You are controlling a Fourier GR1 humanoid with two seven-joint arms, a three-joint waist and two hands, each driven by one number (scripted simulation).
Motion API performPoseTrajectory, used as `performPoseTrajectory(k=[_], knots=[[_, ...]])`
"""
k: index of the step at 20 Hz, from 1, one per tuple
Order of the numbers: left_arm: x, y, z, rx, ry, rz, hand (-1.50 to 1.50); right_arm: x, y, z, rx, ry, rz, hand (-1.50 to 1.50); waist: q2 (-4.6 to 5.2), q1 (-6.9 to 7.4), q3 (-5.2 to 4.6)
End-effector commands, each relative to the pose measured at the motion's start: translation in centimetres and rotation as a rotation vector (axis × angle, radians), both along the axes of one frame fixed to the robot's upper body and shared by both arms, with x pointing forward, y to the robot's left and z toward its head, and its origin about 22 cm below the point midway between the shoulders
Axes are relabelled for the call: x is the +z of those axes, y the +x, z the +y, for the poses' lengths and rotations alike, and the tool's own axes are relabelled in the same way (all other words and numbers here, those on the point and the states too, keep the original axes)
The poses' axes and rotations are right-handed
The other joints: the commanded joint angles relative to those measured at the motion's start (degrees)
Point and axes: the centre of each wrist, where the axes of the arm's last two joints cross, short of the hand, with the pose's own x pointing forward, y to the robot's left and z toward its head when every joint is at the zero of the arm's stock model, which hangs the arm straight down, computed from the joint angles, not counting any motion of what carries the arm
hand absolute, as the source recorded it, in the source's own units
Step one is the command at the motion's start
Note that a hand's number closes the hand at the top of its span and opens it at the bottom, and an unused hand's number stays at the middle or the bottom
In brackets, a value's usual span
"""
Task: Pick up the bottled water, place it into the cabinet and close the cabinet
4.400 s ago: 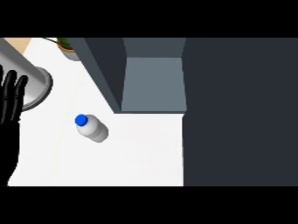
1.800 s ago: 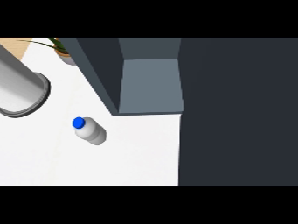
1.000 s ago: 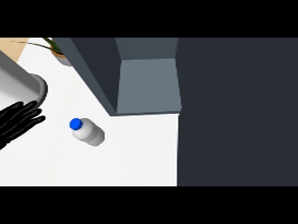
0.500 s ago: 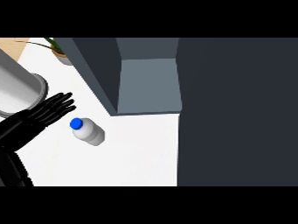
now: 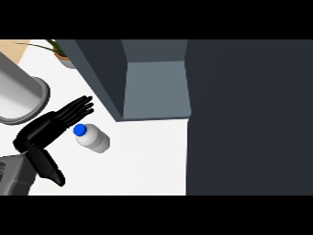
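Reach step: left hand [image 5: 47,131], fingers [image 5: 77,109] straight and holding nothing, sits just beside the bottled water [image 5: 92,138]. Next I'd curl round it.

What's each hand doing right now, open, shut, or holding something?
Left hand: open, fingers straight, just left of the white plastic water bottle with the blue cap, holding nothing.
Right hand: not in view.
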Motion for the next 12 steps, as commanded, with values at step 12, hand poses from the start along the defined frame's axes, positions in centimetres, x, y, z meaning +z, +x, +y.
performPoseTrajectory(k=[12], knots=[[-8.4,-0.1,-2.0,0.063,0.038,0.035,-1.50,3.8,-2.7,1.7,0.087,0.082,-0.080,-1.50,0.14,-0.49,-0.10]])
